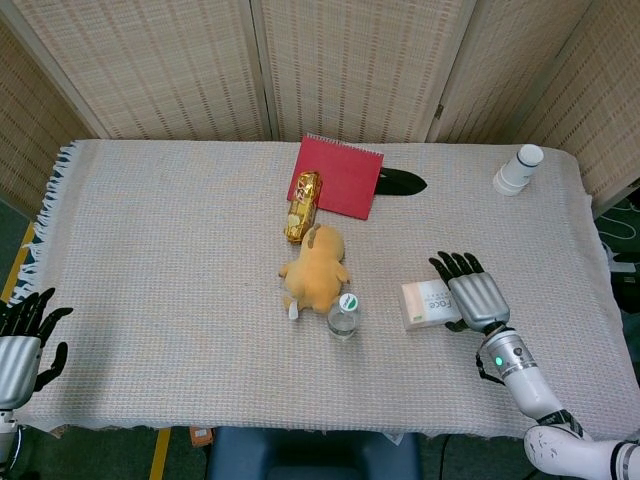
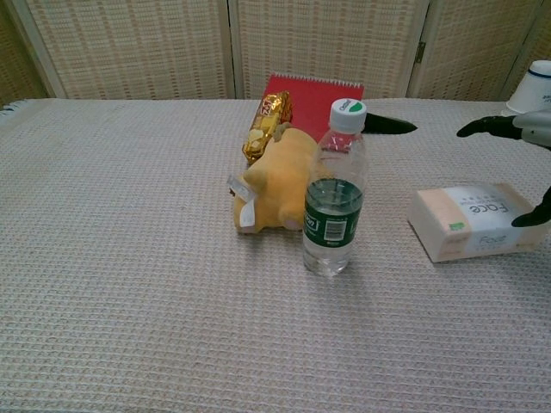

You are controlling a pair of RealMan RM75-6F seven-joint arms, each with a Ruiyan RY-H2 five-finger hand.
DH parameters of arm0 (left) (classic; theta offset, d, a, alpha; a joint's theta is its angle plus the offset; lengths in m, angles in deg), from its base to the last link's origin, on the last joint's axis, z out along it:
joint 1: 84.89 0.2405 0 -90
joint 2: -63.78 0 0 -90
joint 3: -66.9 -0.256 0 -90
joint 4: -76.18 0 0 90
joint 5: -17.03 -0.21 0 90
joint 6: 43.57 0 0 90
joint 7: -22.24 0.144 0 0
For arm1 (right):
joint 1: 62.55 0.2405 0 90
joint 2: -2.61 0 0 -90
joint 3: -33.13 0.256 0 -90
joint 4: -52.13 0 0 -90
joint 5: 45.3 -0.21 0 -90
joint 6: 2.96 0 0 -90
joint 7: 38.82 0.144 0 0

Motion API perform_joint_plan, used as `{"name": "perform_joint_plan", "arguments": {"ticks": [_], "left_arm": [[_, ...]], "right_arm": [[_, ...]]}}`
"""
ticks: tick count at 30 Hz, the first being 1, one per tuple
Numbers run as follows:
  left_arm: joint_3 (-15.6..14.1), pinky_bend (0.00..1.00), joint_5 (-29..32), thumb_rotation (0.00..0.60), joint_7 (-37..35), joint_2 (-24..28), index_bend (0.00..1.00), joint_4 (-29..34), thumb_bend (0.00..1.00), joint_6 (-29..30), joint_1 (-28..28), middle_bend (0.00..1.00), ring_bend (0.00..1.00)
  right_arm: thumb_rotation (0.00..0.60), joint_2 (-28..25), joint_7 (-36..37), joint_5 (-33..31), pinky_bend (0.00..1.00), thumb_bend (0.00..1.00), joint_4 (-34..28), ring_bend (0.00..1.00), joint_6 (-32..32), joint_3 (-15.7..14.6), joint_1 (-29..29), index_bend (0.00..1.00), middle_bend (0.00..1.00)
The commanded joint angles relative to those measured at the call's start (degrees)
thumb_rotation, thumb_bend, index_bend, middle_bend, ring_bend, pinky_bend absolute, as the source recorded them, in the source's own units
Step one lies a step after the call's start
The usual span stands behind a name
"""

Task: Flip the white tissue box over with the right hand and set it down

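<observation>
Right hand at frame edge, fingers spread, hovering over tissue box; thumb beside box's right end. Bottle, plush well left of it.

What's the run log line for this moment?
phase: reach | right hand: open above box, no grip | left hand: idle, open | box: unflipped

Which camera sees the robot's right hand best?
The head view. It shows the whole right hand, fingers spread, over the right end of the tissue box. The chest view catches only a few dark fingers poking in at the right edge above the box.
</observation>
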Motion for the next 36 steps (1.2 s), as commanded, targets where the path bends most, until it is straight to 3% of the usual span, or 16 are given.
{"name": "perform_joint_plan", "arguments": {"ticks": [1,10,22,32,36], "left_arm": [[0.08,0.11,0.13,0.6,-0.02,0.05,0.25,0.01,0.5,-0.09,-0.02,0.0,0.0],[0.12,0.11,0.01,0.6,-0.06,0.03,0.25,0.06,0.51,0.06,0.01,0.0,0.0],[0.28,0.11,0.19,0.6,-0.77,0.13,0.25,-0.17,0.51,0.04,0.03,0.0,0.0],[0.42,0.11,0.54,0.6,-1.35,0.15,0.25,-0.45,0.51,-0.1,0.04,0.0,0.0],[0.44,0.11,0.58,0.6,-1.83,0.22,0.25,-0.56,0.51,-0.14,0.05,0.0,0.0]], "right_arm": [[0.6,0.43,-0.93,-1.28,0.0,0.0,-0.2,0.0,0.05,-0.49,0.69,0.07,0.01],[0.6,2.85,-0.98,-4.18,0.0,0.0,1.87,0.0,1.72,-1.56,3.63,0.08,0.02],[0.6,5.31,-0.15,-5.58,0.0,0.0,4.11,0.0,1.72,-3.55,5.39,0.18,0.05],[0.6,7.49,2.18,-4.97,0.0,0.0,6.51,0.0,2.91,-4.62,6.45,0.19,0.11],[0.6,8.26,2.82,-4.4,0.0,0.0,7.29,0.02,2.83,-4.8,6.81,0.25,0.17]]}}
